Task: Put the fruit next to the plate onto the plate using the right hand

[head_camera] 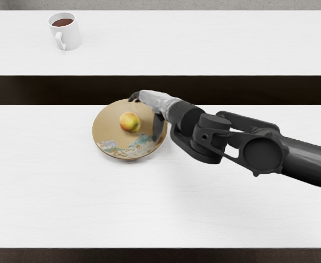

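Note:
A yellow-red apple (129, 121) rests on the tan plate (110, 133), a little above its middle. My right hand (147, 111) hovers over the plate's right side, just right of the apple. Its fingers are spread and hold nothing: one dark fingertip points to the plate's far rim, the thumb hangs down beside the apple. A small gap shows between hand and fruit. The right arm comes in from the right edge across the near table.
A white mug (66, 31) of dark drink stands on the far table at the upper left. A dark gap (50, 90) separates the far table from the near one, and the plate sits close to that gap.

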Controlling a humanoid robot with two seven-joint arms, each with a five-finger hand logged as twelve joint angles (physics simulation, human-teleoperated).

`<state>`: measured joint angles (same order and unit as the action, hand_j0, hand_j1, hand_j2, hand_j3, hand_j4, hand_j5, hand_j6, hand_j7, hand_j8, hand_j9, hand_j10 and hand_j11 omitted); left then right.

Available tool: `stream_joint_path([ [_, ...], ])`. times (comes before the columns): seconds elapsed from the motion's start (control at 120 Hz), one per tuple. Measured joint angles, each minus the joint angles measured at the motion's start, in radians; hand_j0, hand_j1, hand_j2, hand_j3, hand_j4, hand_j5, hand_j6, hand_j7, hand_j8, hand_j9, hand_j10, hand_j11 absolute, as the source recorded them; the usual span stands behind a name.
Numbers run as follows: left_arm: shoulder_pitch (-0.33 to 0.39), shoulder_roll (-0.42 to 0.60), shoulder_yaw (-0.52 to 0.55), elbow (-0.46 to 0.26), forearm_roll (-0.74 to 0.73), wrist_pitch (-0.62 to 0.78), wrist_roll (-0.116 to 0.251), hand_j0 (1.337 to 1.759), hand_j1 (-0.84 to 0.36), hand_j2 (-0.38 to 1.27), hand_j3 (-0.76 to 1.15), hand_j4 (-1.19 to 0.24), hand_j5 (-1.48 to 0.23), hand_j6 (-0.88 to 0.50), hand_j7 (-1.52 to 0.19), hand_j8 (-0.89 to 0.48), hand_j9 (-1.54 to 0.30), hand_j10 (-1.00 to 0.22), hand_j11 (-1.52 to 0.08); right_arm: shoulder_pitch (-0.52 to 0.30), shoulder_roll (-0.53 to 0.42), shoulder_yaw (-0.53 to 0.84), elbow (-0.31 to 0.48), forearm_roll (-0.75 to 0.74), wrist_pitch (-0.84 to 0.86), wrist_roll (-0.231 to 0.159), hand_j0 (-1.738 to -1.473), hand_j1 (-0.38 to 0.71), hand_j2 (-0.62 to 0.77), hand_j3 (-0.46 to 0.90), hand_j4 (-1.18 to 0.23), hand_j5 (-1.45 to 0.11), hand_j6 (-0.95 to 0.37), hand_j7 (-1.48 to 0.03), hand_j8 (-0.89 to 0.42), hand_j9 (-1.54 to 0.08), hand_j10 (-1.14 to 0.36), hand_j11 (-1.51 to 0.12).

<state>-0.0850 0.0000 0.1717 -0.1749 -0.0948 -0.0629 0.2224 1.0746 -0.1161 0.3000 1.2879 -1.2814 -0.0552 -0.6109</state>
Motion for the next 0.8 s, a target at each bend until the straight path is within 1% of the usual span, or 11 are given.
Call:
stream_joint_path([
  [0.058,-0.001,0.000,0.000,0.000,0.000,0.000,0.000,1.658,0.35,0.00,0.00,0.00,0.00,0.00,0.00,0.00,0.00,0.00,0.00,0.002,-0.024,0.014,0.021,0.036,0.014,0.000,-1.658,-0.18,-0.01,0.00,-0.16,-0.20,-0.14,-0.20,-0.14,-0.20,-0.15,-0.20],
  [0.117,0.001,0.000,0.000,0.000,0.000,0.000,0.000,1.658,0.35,0.00,0.00,0.00,0.00,0.00,0.00,0.00,0.00,0.00,0.00,0.002,-0.055,0.051,0.043,0.079,0.065,0.000,-1.658,-0.22,0.00,0.00,-0.12,-0.15,-0.10,-0.15,-0.10,-0.15,-0.11,-0.15],
  [0.292,-0.001,0.000,0.000,0.000,0.000,0.000,0.000,1.658,0.35,0.00,0.00,0.00,0.00,0.00,0.00,0.00,0.00,0.00,0.00,0.002,-0.184,0.199,0.069,0.283,0.354,0.000,-1.658,-0.30,0.00,0.00,-0.05,-0.06,-0.05,-0.06,-0.04,-0.06,-0.05,-0.06],
  [0.383,-0.001,0.000,0.000,0.000,0.000,0.000,0.000,1.658,0.35,0.00,0.00,0.00,0.00,0.00,0.00,0.00,0.00,0.00,0.00,0.003,-0.278,0.262,0.072,0.410,0.511,0.000,-1.658,-0.31,0.00,0.00,-0.03,-0.04,-0.03,-0.04,-0.03,-0.04,-0.03,-0.04],
  [0.442,0.000,0.000,0.000,0.000,0.000,0.000,0.000,1.658,0.35,0.00,0.00,0.00,0.00,0.00,0.00,0.00,0.00,0.00,0.00,0.003,-0.341,0.295,0.072,0.485,0.578,0.000,-1.658,-0.32,0.00,0.00,-0.03,-0.03,-0.02,-0.03,-0.02,-0.03,-0.02,-0.03],
  [0.575,0.001,0.000,0.000,0.000,0.000,0.000,0.000,1.658,0.35,0.00,0.00,0.00,0.00,0.00,0.00,0.00,0.00,0.00,0.00,0.003,-0.478,0.337,0.067,0.641,0.642,0.000,-1.658,-0.34,0.00,0.00,-0.01,-0.02,-0.01,-0.02,-0.01,-0.02,-0.01,-0.02],
  [0.683,0.000,0.000,0.000,0.000,0.000,0.000,0.000,1.658,0.35,0.00,0.00,0.00,0.00,0.00,0.00,0.00,0.00,0.00,0.00,0.000,-0.575,0.348,0.032,0.758,0.658,0.000,-1.658,-0.34,0.00,0.00,-0.01,-0.01,-0.01,-0.01,-0.01,-0.01,-0.01,-0.01],
  [0.8,-0.001,0.000,0.000,0.000,0.000,0.000,0.000,1.658,0.35,0.00,0.00,0.00,0.00,0.00,0.00,0.00,0.00,0.00,0.00,-0.004,-0.639,0.351,0.007,0.872,0.663,0.000,-1.658,-0.35,0.00,0.00,-0.01,-0.01,-0.01,-0.01,-0.01,-0.01,0.00,-0.01],
])
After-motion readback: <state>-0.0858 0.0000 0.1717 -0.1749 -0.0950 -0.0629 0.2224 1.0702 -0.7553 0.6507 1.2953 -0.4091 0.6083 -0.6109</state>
